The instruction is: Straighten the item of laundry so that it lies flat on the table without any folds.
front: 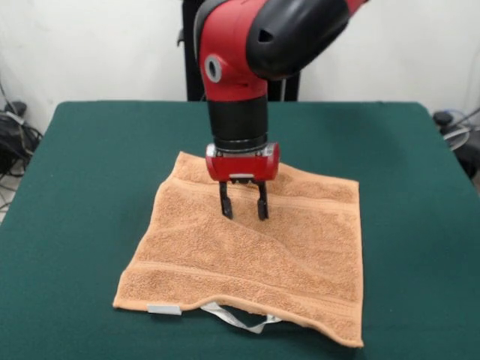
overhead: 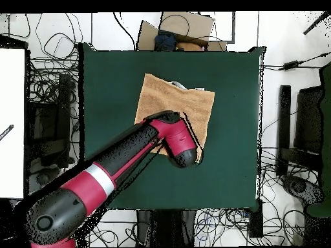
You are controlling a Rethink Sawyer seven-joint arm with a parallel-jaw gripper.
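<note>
The item of laundry [front: 255, 251] is an orange-tan terry towel spread on the dark green table [front: 90, 165]. It lies mostly flat, with a shallow diagonal ridge across its middle and a white tag and loop at its near edge. My gripper [front: 244, 210] hangs over the towel's far half, fingers open and pointing down, tips at or just above the cloth with nothing between them. In the overhead view the towel [overhead: 178, 100] shows beyond the arm, which hides its lower part and the gripper.
Green table [overhead: 116, 77] surface surrounds the towel on every side. Cables and dark equipment lie on the floor around the table, and a cardboard box [overhead: 184, 29] sits past its far edge in the overhead view.
</note>
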